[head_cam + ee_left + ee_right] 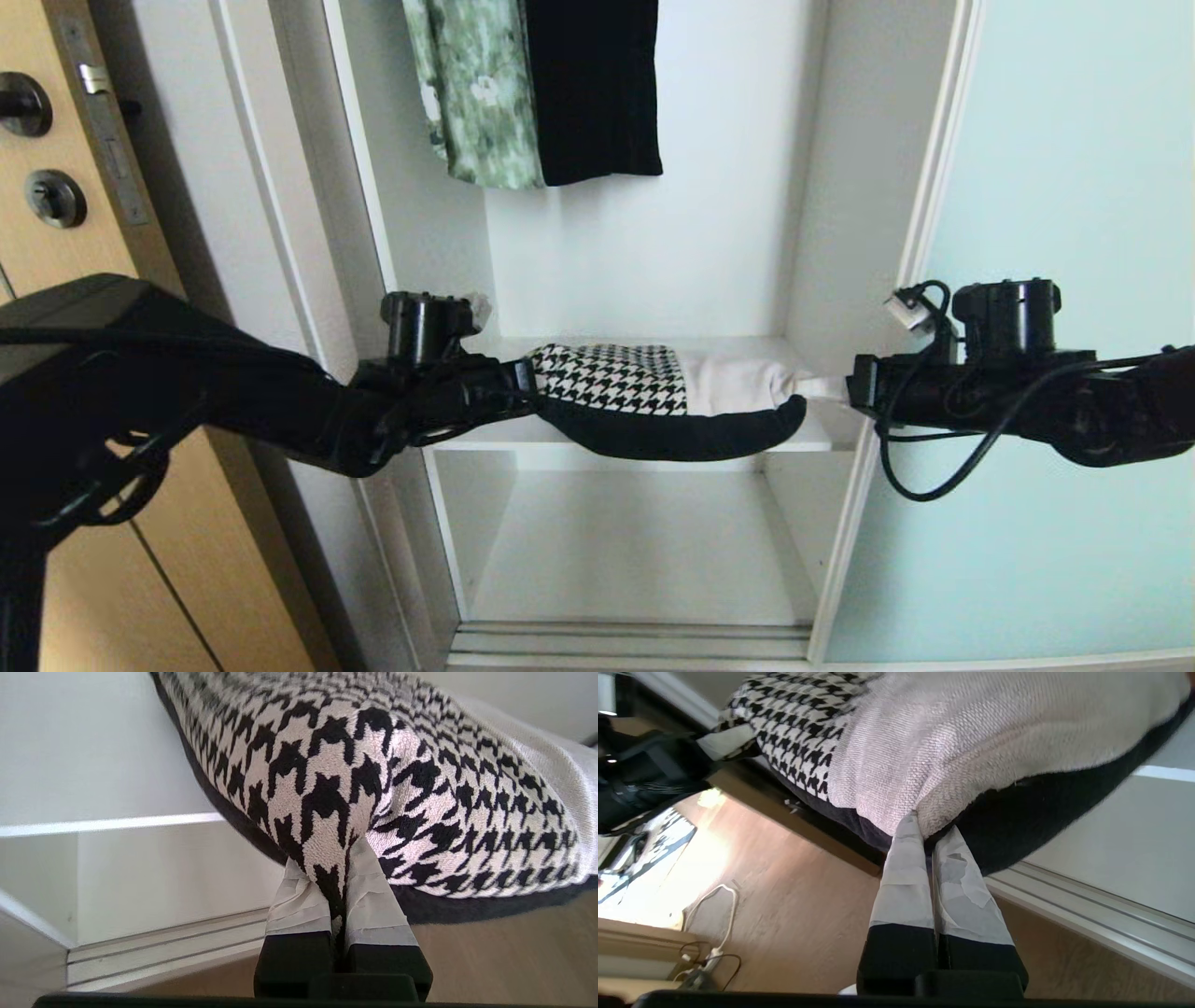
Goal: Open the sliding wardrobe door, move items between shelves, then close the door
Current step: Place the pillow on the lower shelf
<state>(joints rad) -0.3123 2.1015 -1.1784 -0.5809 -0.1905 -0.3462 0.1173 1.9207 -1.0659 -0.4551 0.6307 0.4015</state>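
Head view: the folded stack (653, 401) is pinched at its left end by the left gripper (527, 387) and at its right end by the right gripper (826, 387), at the shelf (495, 434).

We see the stack (653, 401), houndstooth, white and black folded cloth, sagging at the upper shelf's (485, 434) front edge. The aqua door (1064, 187) stands slid right.

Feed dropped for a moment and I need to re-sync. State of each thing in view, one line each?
sliding wardrobe door: slid open to the right, interior exposed.
folded stack: held at both ends, sagging at the front of the middle shelf.
left tool: shut on the houndstooth end.
right tool: shut on the white end.
middle shelf: stack partly over it.
bottom shelf: bare.
hanging garments: on the rail above.
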